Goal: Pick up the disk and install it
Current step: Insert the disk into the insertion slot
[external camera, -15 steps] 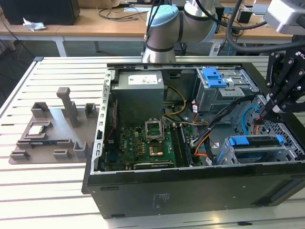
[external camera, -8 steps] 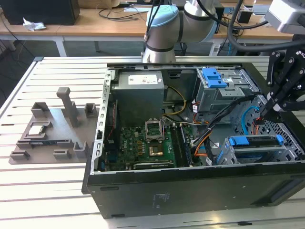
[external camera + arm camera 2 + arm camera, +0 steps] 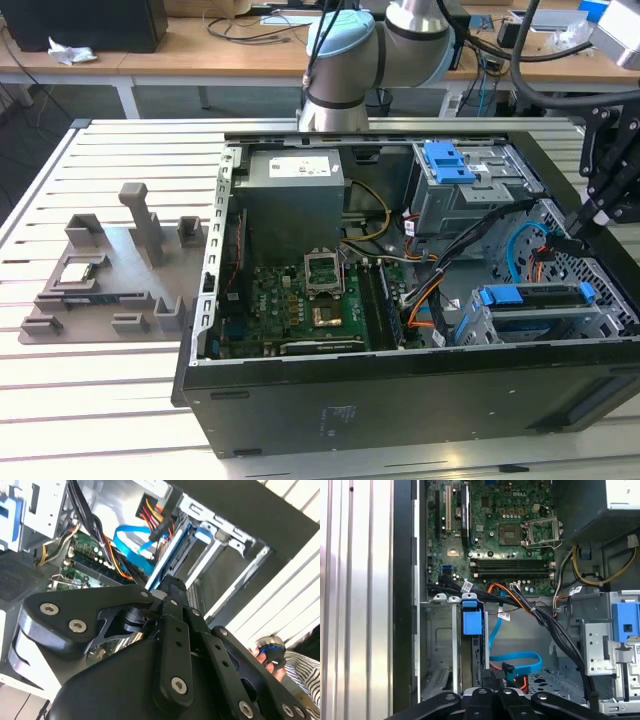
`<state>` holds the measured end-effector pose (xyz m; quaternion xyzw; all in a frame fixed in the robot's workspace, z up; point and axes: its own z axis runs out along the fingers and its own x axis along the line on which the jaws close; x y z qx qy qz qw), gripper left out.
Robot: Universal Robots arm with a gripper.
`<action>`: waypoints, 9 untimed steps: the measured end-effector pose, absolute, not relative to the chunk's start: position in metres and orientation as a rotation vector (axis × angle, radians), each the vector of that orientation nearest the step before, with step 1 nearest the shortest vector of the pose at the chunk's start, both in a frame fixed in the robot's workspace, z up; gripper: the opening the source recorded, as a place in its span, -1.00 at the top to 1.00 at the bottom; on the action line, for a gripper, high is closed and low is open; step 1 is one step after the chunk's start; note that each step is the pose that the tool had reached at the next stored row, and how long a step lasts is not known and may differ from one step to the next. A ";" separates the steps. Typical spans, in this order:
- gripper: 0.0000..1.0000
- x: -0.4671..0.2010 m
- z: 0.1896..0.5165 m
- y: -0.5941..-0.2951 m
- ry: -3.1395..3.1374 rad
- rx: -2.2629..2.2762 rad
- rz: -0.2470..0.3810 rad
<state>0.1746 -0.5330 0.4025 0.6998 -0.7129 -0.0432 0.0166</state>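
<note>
An open computer case [image 3: 400,400] is laid on its side on the slatted tabletop [image 3: 100,400], near the edge at the exterior view's right. The disk [image 3: 535,305], in its blue carrier, is seen seated in the drive cage [image 3: 480,325] inside the case; in the first wrist view it [image 3: 471,622] stands edge-on in the cage. The end effector [image 3: 590,215] is held just above that cage, over the blue cable [image 3: 517,662]. Whether its fingers are open or closed cannot be told. A grey fixture tray [image 3: 110,265] lies well apart near the opposite edge.
</note>
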 end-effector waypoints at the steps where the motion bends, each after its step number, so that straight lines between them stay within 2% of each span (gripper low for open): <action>1: 0.79 0.176 0.402 -0.531 -2.216 2.175 -0.135; 9: 0.79 0.181 0.401 -0.528 -2.216 2.175 -0.136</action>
